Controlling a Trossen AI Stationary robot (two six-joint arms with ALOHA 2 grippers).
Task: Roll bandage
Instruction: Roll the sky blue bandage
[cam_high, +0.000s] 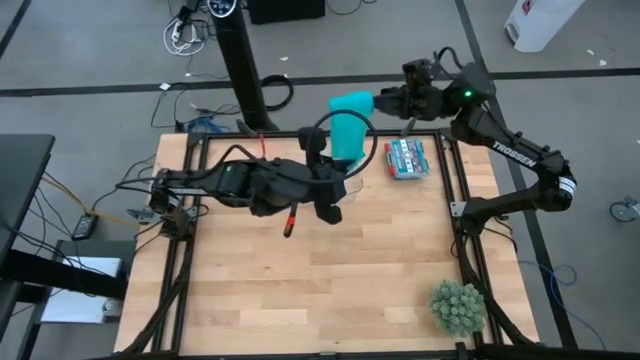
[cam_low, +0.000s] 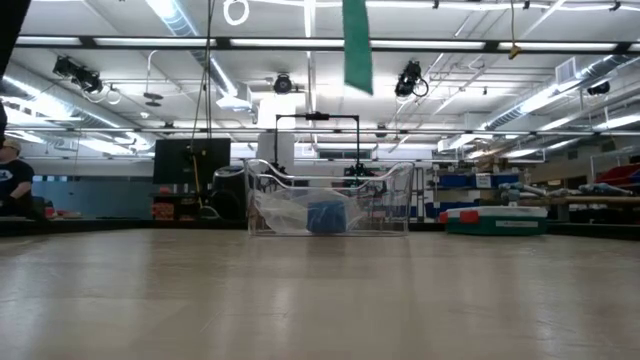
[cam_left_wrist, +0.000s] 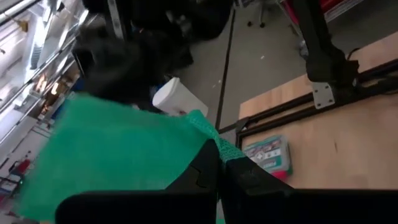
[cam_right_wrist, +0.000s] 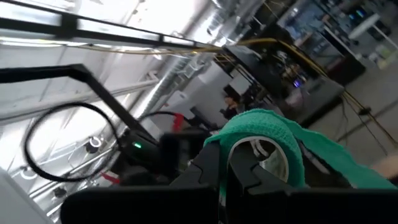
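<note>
Bandage (cam_low: 357, 45) hanging in low view, coil wrapping right fingers (cam_right_wrist: 245, 165)

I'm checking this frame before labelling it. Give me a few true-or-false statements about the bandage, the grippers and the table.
1. The bandage is held up in the air, off the table. True.
2. The left gripper has its fingers shut on the bandage. True.
3. The right gripper is parked open, away from the bandage. False: it is shut on the bandage.
4. A small green plant stands at a table corner. True.
5. The flat box lies in the middle of the table. False: it is near the far edge.
</note>
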